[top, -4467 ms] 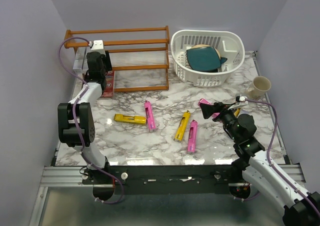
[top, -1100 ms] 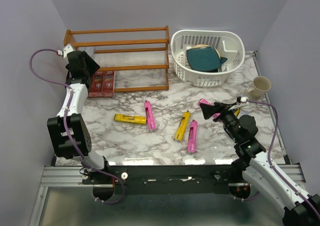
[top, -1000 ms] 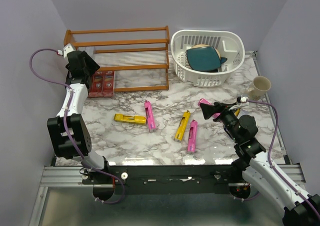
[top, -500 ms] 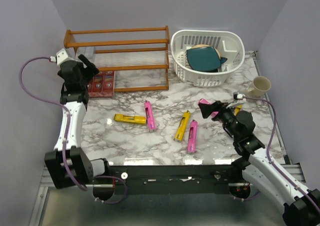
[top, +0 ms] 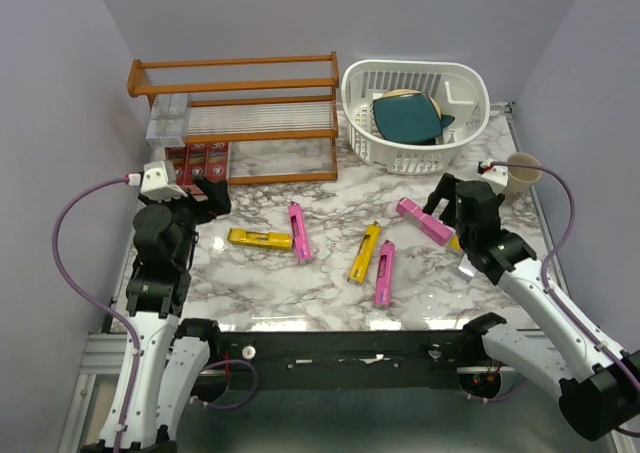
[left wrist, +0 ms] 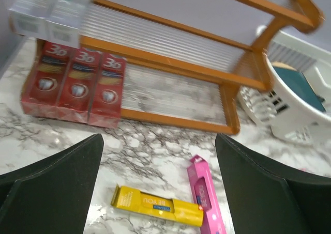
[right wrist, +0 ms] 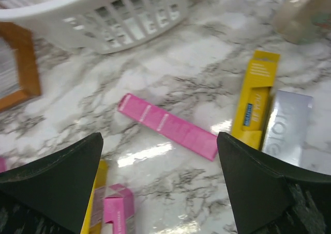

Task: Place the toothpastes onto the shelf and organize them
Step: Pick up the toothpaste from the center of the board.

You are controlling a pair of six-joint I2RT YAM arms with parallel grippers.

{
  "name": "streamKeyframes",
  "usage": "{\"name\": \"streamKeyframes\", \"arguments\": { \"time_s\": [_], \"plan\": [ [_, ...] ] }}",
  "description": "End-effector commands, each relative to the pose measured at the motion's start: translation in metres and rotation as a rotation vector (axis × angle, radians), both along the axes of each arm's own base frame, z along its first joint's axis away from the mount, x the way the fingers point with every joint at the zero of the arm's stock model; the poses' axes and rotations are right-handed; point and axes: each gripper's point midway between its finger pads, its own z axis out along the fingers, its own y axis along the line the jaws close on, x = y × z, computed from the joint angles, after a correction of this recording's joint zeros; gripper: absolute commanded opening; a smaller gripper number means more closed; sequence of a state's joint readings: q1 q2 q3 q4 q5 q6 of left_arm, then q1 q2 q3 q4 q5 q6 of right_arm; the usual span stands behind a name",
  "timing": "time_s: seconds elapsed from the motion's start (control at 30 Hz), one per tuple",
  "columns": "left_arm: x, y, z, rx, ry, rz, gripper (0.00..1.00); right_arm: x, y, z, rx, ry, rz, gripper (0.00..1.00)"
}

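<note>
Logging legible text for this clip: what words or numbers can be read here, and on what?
"3D": on each of the three red cartons.
"BE YOU", probably: on the yellow carton.
Letters ending "ote": on the silver carton, rest unclear.
Print on the pink carton: too blurred to read.

There are twelve toothpastes (top: 299,233): three red, three pink, three yellow, three silver-grey. One shelf (top: 235,61), one white basket (top: 415,68), one cup (top: 520,173).

Robot lab booth: marble tabletop (top: 340,198), plain walls (top: 60,73)
</note>
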State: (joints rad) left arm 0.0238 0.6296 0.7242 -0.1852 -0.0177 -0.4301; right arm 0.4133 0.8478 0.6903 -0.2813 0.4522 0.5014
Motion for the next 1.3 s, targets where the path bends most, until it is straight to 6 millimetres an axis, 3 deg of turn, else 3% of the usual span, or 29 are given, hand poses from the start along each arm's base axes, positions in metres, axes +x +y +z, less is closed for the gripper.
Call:
{"name": "streamKeyframes", "arguments": {
  "time_s": [0.0,0.03,0.1,0.2,0.23,0.3,0.33,0.47,0.63,0.87,0.93,1.03,1.27],
  "plan": [
    [-0.033,-0.022,-0.03,0.145,0.061,-0.079,0.99,-0.02,-0.072,-0.024,-0.151,0.208,-0.343,1.0],
    [-0.038,-0.031,-0.028,0.151,0.042,-0.113,0.99,-0.022,-0.079,-0.026,-0.154,0.232,-0.37,1.0],
    [-0.049,-0.03,-0.024,0.148,-0.005,-0.106,0.99,-0.02,-0.093,-0.031,-0.119,0.263,-0.419,1.0],
    [-0.061,-0.039,-0.016,0.142,-0.066,-0.149,0.99,-0.015,-0.1,-0.045,-0.041,0.312,-0.426,1.0],
    [-0.064,-0.041,-0.014,0.142,-0.08,-0.161,0.99,-0.012,-0.114,-0.052,-0.016,0.33,-0.467,1.0],
    [-0.07,-0.045,-0.014,0.143,-0.097,-0.184,0.99,-0.005,-0.113,-0.059,0.043,0.358,-0.439,1.0],
    [-0.072,-0.045,-0.014,0.144,-0.1,-0.184,0.99,-0.003,-0.126,-0.062,0.077,0.365,-0.476,0.99],
    [-0.078,-0.047,-0.012,0.14,-0.13,-0.199,0.99,0.004,-0.131,-0.098,0.182,0.472,-0.472,0.94],
    [-0.08,-0.052,-0.01,0.141,-0.151,-0.232,0.99,0.007,-0.145,-0.121,0.188,0.517,-0.49,0.86],
    [-0.08,-0.058,-0.012,0.144,-0.146,-0.261,0.99,-0.003,-0.157,-0.145,0.186,0.606,-0.54,0.79],
    [-0.08,-0.06,-0.012,0.144,-0.144,-0.27,0.99,-0.009,-0.159,-0.151,0.189,0.618,-0.56,0.7],
    [-0.079,-0.062,-0.013,0.143,-0.143,-0.282,0.99,-0.012,-0.155,-0.156,0.212,0.626,-0.555,0.63],
    [-0.078,-0.067,-0.016,0.143,-0.134,-0.303,0.99,-0.021,-0.147,-0.17,0.241,0.664,-0.538,0.59]
  ]
}}
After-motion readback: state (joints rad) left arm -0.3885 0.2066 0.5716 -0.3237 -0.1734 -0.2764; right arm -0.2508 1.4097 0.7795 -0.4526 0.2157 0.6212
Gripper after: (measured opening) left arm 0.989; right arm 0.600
